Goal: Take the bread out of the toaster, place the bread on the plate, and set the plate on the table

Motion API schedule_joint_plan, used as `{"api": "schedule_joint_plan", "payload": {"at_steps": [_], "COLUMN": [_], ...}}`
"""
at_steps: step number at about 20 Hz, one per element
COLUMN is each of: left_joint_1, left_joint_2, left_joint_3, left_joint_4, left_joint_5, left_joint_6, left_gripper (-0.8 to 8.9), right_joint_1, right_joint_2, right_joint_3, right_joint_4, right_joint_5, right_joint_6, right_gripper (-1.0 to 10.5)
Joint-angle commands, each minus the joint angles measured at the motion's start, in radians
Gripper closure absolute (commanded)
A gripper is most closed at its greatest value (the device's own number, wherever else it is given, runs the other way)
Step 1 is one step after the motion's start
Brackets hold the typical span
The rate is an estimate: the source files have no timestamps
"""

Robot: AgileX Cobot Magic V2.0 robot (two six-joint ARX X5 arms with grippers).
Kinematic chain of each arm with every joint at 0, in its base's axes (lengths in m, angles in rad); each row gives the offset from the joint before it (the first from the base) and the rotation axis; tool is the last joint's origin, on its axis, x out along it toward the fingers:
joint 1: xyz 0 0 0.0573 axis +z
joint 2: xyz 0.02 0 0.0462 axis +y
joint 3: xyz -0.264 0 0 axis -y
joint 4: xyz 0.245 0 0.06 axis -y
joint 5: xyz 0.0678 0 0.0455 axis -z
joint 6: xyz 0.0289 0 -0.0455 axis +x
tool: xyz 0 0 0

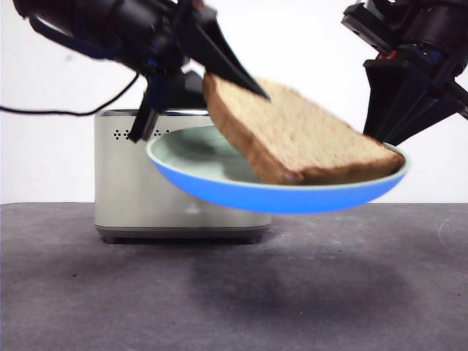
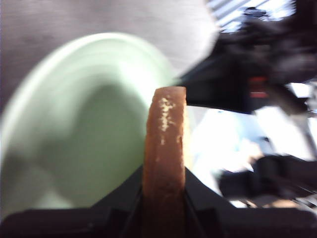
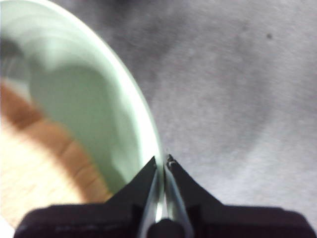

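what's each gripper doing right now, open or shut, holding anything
Left gripper: shut on the bread, lowering it onto the plate.
Right gripper: shut on the plate's rim, holding it in the air.

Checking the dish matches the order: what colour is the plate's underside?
Bright blue underneath the plate, pale mint green inside; the front view shows it best.

lab test bench | bare grey table (image 1: 88, 292) | plain white backdrop (image 1: 44, 161)

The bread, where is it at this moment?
In the front view the bread leans into the raised plate, its lower edge on the dish, its upper corner in the left gripper, before the toaster.
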Motion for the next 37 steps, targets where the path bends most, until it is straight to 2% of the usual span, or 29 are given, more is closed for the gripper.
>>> {"api": "schedule_joint_plan", "payload": {"at_steps": [1, 3, 4, 7, 8, 12, 15, 19, 27, 31, 37], "left_joint_1": [-0.027, -0.034, -0.034, -0.035, -0.038, -0.039, -0.039, -0.056, -0.122, -0.132, -0.138], "left_joint_2": [0.021, 0.021, 0.021, 0.021, 0.021, 0.021, 0.021, 0.021, 0.007, -0.088, -0.304], "left_joint_3": [-0.004, -0.003, -0.002, 0.018, 0.028, 0.089, 0.169, 0.295, 0.542, 0.584, 0.584], "left_joint_4": [-0.002, 0.009, 0.012, 0.007, 0.003, -0.054, -0.195, -0.404, -0.622, -0.644, -0.624], "left_joint_5": [-0.083, -0.125, -0.124, -0.115, -0.115, -0.117, -0.146, -0.315, -0.593, -0.652, -0.676], "left_joint_6": [0.005, 0.014, 0.016, 0.016, 0.016, 0.037, 0.117, 0.259, 0.460, 0.480, 0.479], "left_gripper": [8.22, 8.08, 7.66, 4.27, 4.01, 4.01, 4.01, 4.01, 4.02, 4.03, 4.04], "right_joint_1": [0.003, 0.003, 0.003, 0.003, 0.003, 0.003, 0.003, 0.001, -0.009, -0.054, -0.132], "right_joint_2": [-0.001, -0.001, -0.001, -0.001, -0.001, -0.001, -0.001, -0.001, -0.001, 0.002, 0.083], "right_joint_3": [0.005, 0.005, 0.005, 0.005, 0.005, 0.005, 0.005, 0.005, 0.005, 0.005, 0.005], "right_joint_4": [0.023, 0.013, 0.009, 0.002, 0.002, 0.001, 0.001, 0.001, 0.003, 0.005, 0.002], "right_joint_5": [-0.027, -0.026, -0.026, -0.026, -0.026, -0.026, -0.025, -0.025, -0.017, 0.035, 0.034], "right_joint_6": [0.018, 0.018, 0.017, 0.016, 0.016, 0.016, 0.016, 0.016, 0.013, 0.004, -0.032], "right_gripper": [9.6, 9.6, 9.6, 9.6, 9.6, 9.6, 9.6, 9.6, 9.6, 9.6, 9.6]}}
